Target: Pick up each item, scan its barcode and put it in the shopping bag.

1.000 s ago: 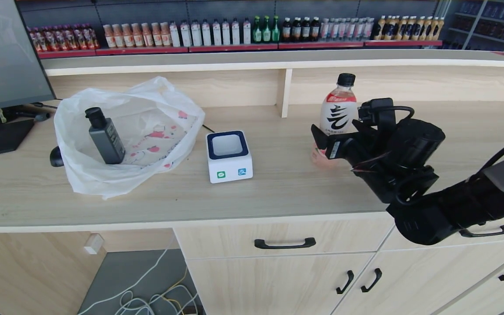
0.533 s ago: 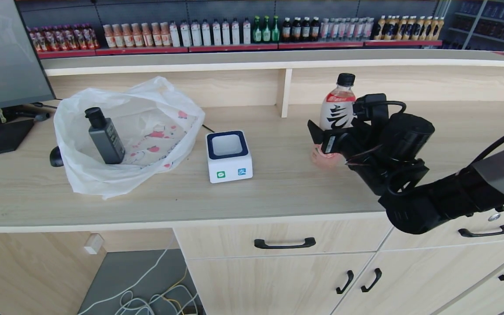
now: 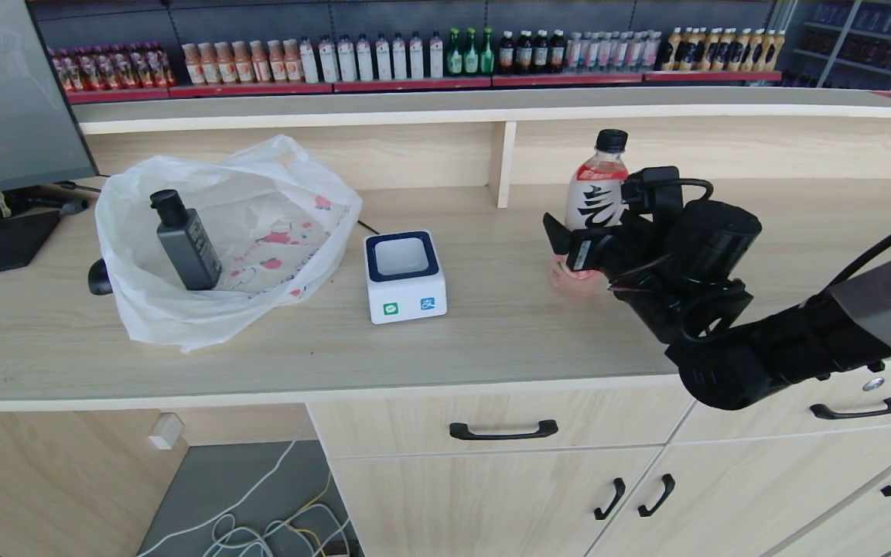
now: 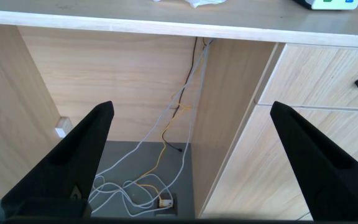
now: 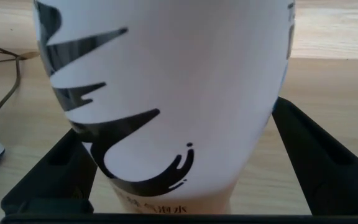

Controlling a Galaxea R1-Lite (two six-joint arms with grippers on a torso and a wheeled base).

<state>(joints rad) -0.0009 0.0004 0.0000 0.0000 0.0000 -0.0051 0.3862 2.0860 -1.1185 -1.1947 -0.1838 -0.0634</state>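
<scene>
From the head view, I see the drink bottle (image 3: pixel 599 186) standing up on the wooden counter (image 3: pixel 492 340), on the robot's right side. The right claw (image 3: pixel 592 232) is around its lower half, and the bottle is not lifted yet. The little white scanner (image 3: pixel 404 276) sits in the middle of the counter. Past it, on the robot's left, the shopping bag (image 3: pixel 144 309) lies wide open. It is thin and floppy, and inside it a dark grey bottle (image 3: pixel 186 244) stands a bit tilted. There looks to be room for more. In the left wrist view, the left claw (image 4: pixel 191 112) has its two fingers far apart and holds nothing. It hangs in front of the counter edge, over some cables (image 4: pixel 145 186) on the floor. In the right wrist view, the drink bottle (image 5: pixel 179 93) is very close, sitting right between the right claw's (image 5: pixel 179 124) black fingers (image 5: pixel 48 174). The fingers are spread wide, one on each side, and do not seem to squeeze it yet. I think the bottle is full, so it may be a little heavy. Its plastic looks smooth and could slip or squash if pinched too hard. The wide middle with the label looks like the best place to hold it.
</scene>
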